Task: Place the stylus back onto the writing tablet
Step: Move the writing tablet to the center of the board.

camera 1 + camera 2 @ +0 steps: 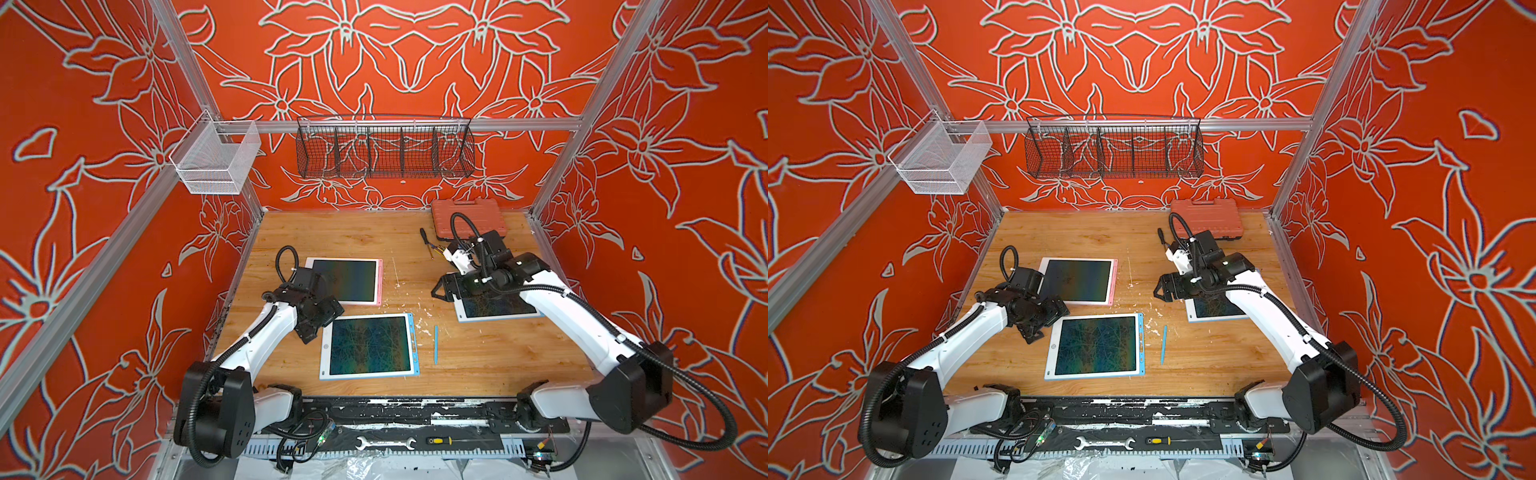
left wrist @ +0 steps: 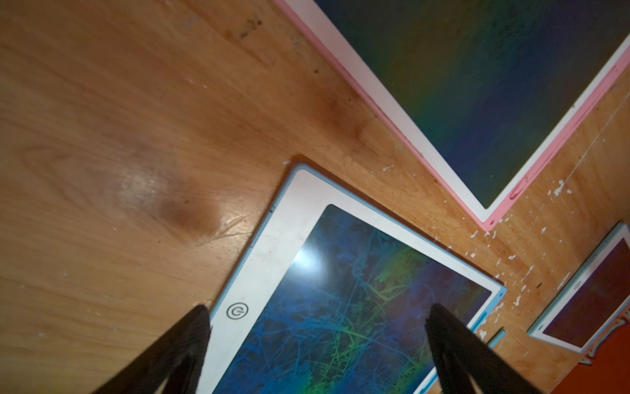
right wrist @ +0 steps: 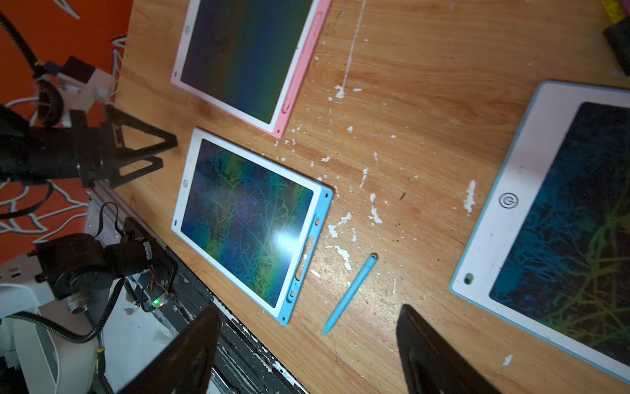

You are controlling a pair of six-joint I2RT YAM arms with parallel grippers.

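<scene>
Wooden table (image 1: 374, 237) inside an orange floral enclosure, two robot arms reaching in from the near edge. Three writing tablets lie flat: pink-edged one (image 1: 347, 280) toward the back, blue-edged one (image 1: 369, 345) near the front centre, a third (image 1: 494, 307) partly under the right arm. The stylus (image 1: 436, 344), slim and blue, lies on bare table just beside the front blue tablet's slotted edge, not touching it; long axis approx. parallel to that edge, running near-to-far. Right end effector (image 3: 308, 341) is released, empty, jaws spread, w/ the stylus tip lying between them in the wrist view. Left end effector (image 2: 317, 344) also released, empty, over the tablet's opposite side. Right arm looks better placed; stylus lies toward the near edge from it.
</scene>
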